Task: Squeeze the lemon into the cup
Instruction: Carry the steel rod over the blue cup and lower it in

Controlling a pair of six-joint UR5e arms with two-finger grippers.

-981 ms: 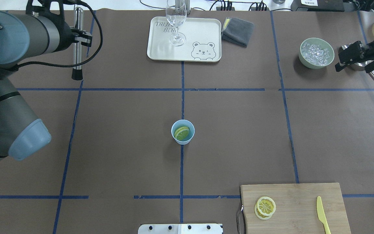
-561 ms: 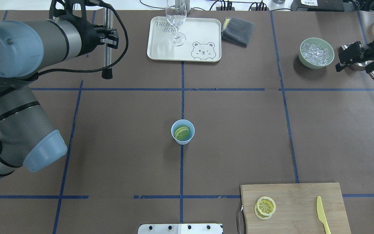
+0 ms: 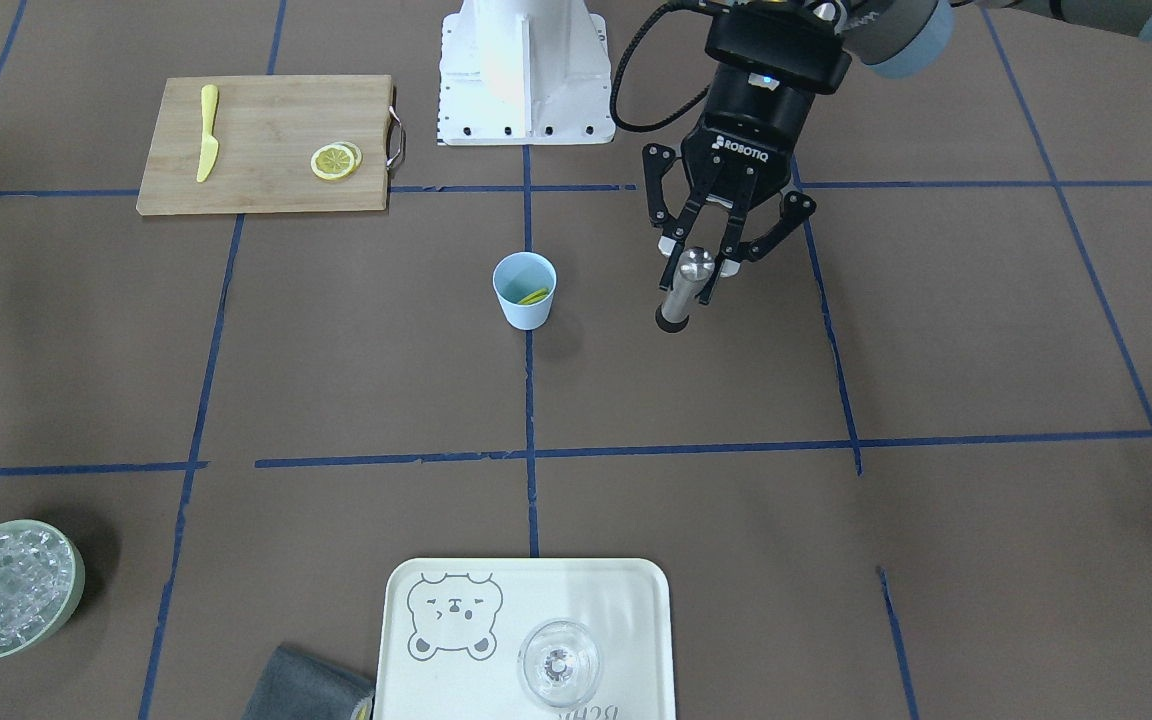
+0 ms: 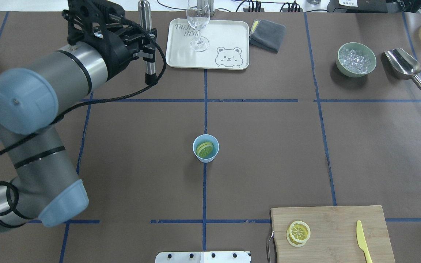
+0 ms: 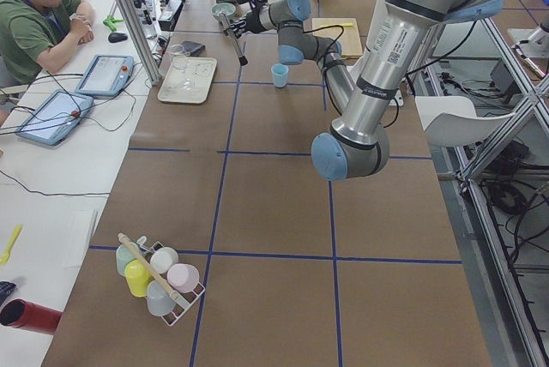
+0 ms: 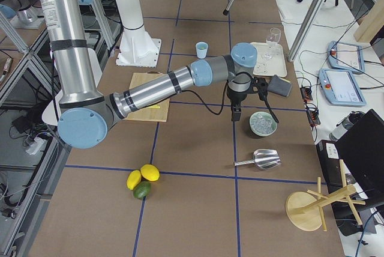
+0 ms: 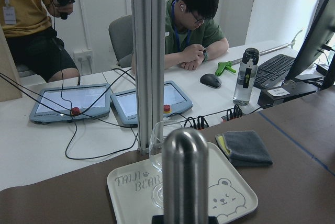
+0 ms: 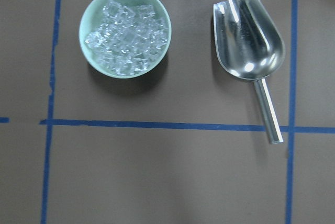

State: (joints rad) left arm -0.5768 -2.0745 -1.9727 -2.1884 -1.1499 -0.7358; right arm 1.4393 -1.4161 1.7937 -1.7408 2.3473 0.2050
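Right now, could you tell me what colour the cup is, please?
The cup is plain light blue, clearest in the overhead exterior view.

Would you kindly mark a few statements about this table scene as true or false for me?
1. A lemon slice lies inside the cup. True.
2. The left claw is shut on a metal rod. True.
3. The yellow knife lies on the cutting board. True.
4. The scoop rests in the bowl of ice. False: it lies on the table beside the bowl.
5. The wine glass stands on the cutting board. False: it stands on the tray.
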